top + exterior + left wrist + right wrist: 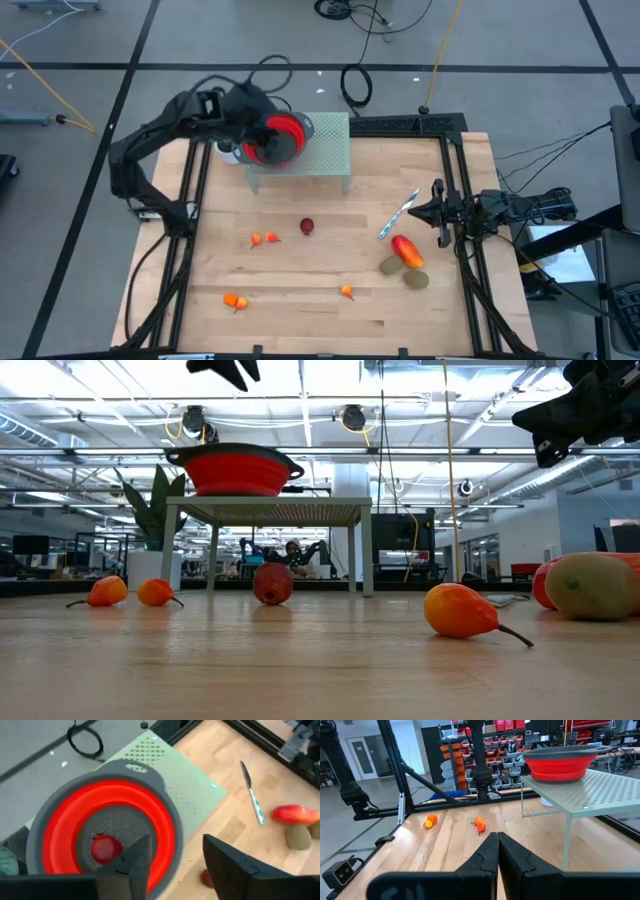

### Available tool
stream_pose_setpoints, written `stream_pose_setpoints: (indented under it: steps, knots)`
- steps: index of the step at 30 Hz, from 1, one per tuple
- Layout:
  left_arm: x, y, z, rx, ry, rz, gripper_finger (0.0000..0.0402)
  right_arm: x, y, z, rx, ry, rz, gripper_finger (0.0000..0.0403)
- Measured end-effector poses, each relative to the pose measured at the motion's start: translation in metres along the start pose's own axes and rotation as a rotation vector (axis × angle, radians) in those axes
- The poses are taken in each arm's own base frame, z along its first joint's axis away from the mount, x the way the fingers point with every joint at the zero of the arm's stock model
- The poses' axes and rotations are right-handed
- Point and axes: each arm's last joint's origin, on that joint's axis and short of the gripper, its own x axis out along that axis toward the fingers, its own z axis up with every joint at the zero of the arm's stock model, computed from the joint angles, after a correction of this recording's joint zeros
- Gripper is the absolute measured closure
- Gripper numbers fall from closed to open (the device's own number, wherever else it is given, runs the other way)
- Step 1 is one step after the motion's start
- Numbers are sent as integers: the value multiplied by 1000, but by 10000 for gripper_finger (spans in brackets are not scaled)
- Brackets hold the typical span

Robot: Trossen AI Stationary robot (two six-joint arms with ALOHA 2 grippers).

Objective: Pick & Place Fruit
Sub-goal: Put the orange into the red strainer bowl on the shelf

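Observation:
My left gripper (172, 861) is open and hovers just above the round red bowl with grey rim (100, 825), which stands on a pale green perforated stand (330, 150). One dark red fruit (105, 847) lies on the bowl's bottom. On the table rest another dark red fruit (307, 227), tiny orange pieces (263, 239) (233, 299) (347, 292), the red-orange oval (407, 250) and two brownish-green ovals (390, 265) (416, 280). My right gripper (497, 842) is shut and empty, waiting at the table's right edge (420, 211).
A slim blue-and-white stick (398, 215) lies just in front of the right gripper, beside the oval fruits. Black frame rails (455, 180) run along the table's left and right sides. Bare wood (300, 320) stretches along the near edge.

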Motion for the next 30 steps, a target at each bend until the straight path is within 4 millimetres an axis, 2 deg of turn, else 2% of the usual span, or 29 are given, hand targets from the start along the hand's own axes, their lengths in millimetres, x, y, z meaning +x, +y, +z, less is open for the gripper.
stream_pose_setpoints:
  steps: [9,20,24,30]
  knots:
    - [-19,-58,-35,166,-39,20,309,0,0,0,0,0,1,403]
    - [-44,-103,-72,64,-77,-65,378,0,0,0,0,0,0,403]
    - [-43,-116,-88,18,-76,-84,399,0,0,0,0,0,1,403]
    - [-32,-130,-117,-70,-35,-60,391,0,0,0,34,0,2,403]
